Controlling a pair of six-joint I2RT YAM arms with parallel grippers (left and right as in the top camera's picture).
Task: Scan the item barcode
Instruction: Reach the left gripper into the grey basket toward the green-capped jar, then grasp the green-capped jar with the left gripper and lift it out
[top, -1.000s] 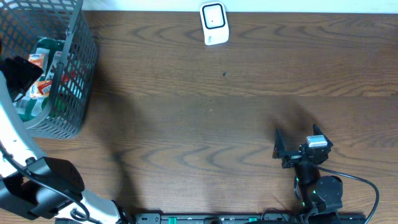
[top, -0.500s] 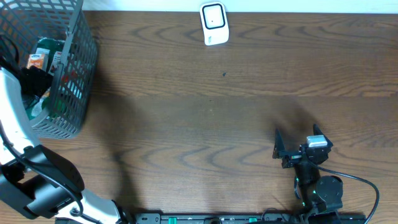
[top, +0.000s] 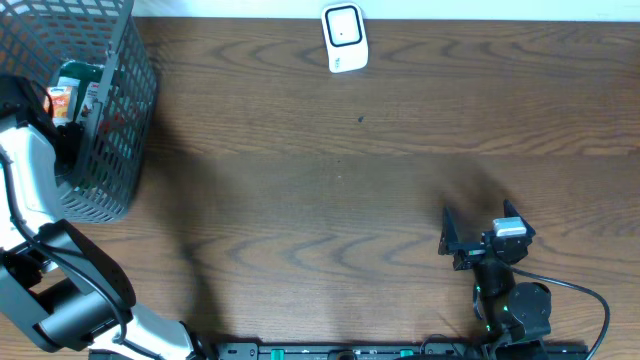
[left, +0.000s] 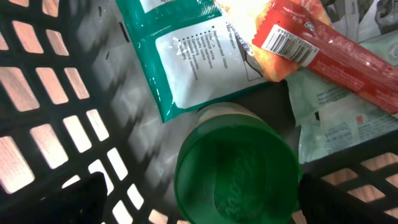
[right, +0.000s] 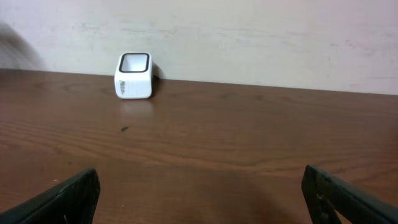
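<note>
1. My left tool (left: 214, 202) is hanging wide open inside the grey basket (top: 112, 150) at the left end of the desk (top: 350, 170). It is gripping nothing, and its jaws are showing at the two bottom corners of the wrist view.
2. A green-lidded container (left: 236, 165) is standing on the basket floor right between those jaws, so I am judging it to be the item I am going for. A teal pouch (left: 186, 56) is lying just behind it. A red-and-orange packet (left: 323, 50) with a plain barcode (left: 291, 40) is resting over the pouch's corner.
3. I am reading this as the picking step: reaching in, with nothing gripped and nothing scanned yet.
4. The next move is calling for a straight descent so the jaws are straddling the lid without snagging the basket wall or the pouch. After that comes a firm close and a clean lift out. I cannot tell where the container's own code is sitting.
5. The white scanner (top: 343, 40) is standing at the far edge of the desk, well apart from the basket. The item is going to need carrying there, code turned toward its window.
6. My right tool (right: 202, 193) is waiting open and empty at the near right, facing the scanner.
</note>
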